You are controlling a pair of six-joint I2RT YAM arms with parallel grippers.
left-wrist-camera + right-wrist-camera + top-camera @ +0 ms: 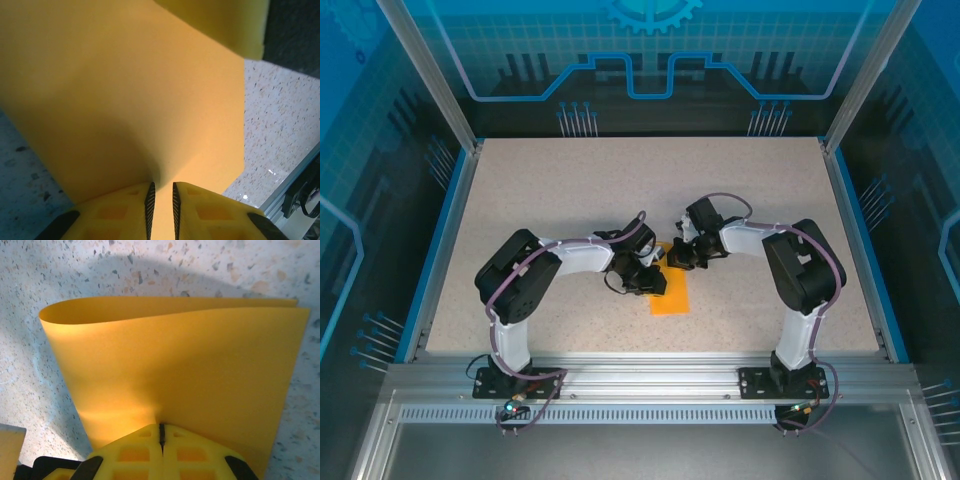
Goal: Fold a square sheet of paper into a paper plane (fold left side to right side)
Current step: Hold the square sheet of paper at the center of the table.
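Note:
The square sheet of paper (671, 296) is bright orange and lies at the table's middle, bent over on itself into a tall strip. In the right wrist view the sheet of paper (190, 355) curves round in a loose loop on the left, and its free edges meet on the right. My right gripper (161, 425) is shut on the paper's far end; it reaches in from the right (682, 256). My left gripper (163, 184) stands a narrow gap apart, with the paper (125, 90) lying beneath its fingertips. It comes in from the left (655, 274). A paper plane is out of view.
The speckled table (570, 200) has blue side rims (445, 240) and a metal rail (640, 368) along the near edge. That rail (295, 185) lies some way in front of the left gripper. A yellow finger (225, 25) of the right gripper rises just beyond the paper.

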